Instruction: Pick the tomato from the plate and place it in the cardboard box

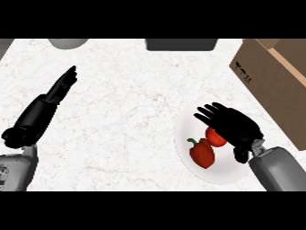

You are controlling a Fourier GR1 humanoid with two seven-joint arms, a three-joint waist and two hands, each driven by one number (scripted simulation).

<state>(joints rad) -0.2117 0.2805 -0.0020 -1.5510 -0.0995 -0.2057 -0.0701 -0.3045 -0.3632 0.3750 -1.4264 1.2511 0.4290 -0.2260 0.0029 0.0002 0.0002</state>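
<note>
One tomato (214,136), one red pepper (202,153), one plate (185,130), one cardboard box (281,85).

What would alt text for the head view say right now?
The right hand hovers open over the white plate, partly covering the tomato beside a red pepper. The cardboard box sits at the right. The left hand rests open on the left, fingers straight.

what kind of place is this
Likely a kitchen counter: a pale marble-look countertop with a white plate holding a tomato and a red bell pepper, beside a cardboard box.
</note>
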